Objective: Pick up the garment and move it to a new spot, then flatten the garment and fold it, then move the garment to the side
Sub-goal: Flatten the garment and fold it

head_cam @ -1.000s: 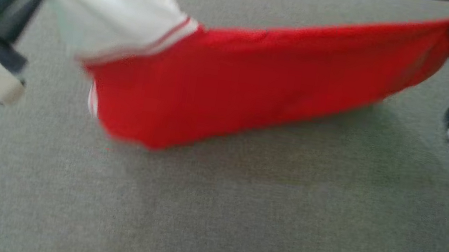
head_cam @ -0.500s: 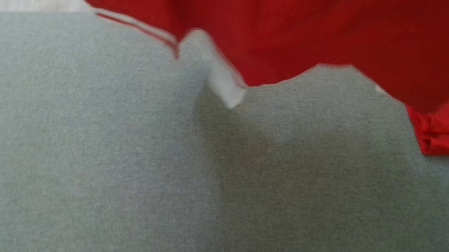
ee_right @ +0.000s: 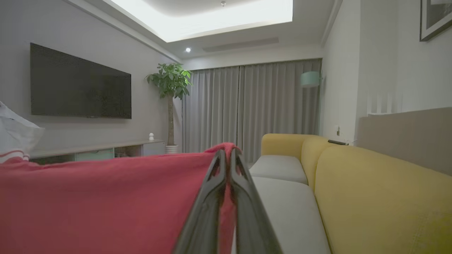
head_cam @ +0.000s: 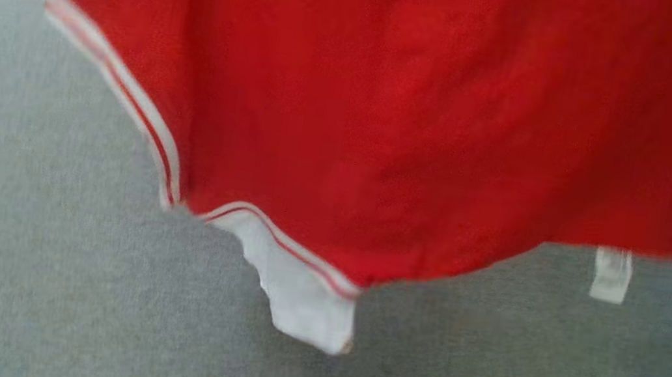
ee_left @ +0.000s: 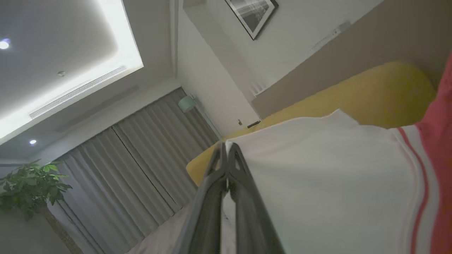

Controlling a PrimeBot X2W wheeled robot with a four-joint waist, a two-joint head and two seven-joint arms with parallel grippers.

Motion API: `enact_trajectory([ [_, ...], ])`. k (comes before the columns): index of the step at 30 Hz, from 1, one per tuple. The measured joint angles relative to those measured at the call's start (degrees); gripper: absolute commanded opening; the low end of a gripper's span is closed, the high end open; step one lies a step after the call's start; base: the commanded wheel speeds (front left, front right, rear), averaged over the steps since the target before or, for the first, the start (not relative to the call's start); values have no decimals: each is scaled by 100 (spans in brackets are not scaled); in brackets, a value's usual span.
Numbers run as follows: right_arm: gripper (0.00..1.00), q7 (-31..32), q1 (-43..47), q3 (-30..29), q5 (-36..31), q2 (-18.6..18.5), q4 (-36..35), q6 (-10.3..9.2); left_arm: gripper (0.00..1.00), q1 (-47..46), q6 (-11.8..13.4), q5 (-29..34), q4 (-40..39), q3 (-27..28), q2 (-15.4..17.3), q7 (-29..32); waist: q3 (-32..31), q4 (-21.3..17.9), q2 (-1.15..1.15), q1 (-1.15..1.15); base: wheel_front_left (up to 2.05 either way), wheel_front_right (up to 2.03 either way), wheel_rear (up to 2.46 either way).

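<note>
- The grey surface [head_cam: 34,277] lies wide below the cloth. The robot should lay the cloth down on its middle part.
- The red garment [head_cam: 425,115] hangs in the air over this surface, spread between the two arms. To land flat, both arms should sink at equal speed and hold it taut.
- The white sleeve [head_cam: 306,309] hangs lowest and may tuck under, so a gentle drag would lay it out.
- The left gripper [ee_left: 226,148] is pinched shut on the white sleeve's edge, and the right gripper [ee_right: 227,153] on a red corner. Neither should release before the cloth rests.
- A small white label [head_cam: 611,274] dangles at the hem.
</note>
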Motion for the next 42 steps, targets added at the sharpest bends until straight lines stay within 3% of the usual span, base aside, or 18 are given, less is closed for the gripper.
enact_trajectory([
  [4,0,-261,-447,8,-270,285,514,0,0,-483,64,622,709,-58,-533,-553,443,129,0,1,0,0,0],
  [10,0,-580,-1110,-111,-766,489,1035,0,0,-1299,447,1291,1527,78,-1039,-1333,976,346,0,2,0,0,0],
  [17,0,-661,-1208,-137,-1022,483,1145,0,0,-1141,277,948,1499,396,-1260,-1486,1214,639,0,-1,0,0,0],
  [24,0,-661,-537,-2,-1048,437,1225,0,0,470,279,825,727,711,-1235,-1500,1356,793,0,0,0,0,0],
  [30,0,-661,537,52,-956,458,1237,0,0,2447,400,934,-77,1103,-1087,-1500,1207,799,0,-2,0,0,0],
  [42,0,-659,3546,-690,-1443,594,530,0,0,6697,982,1203,-1131,1468,-992,-1494,289,603,0,-4,0,0,0],
])
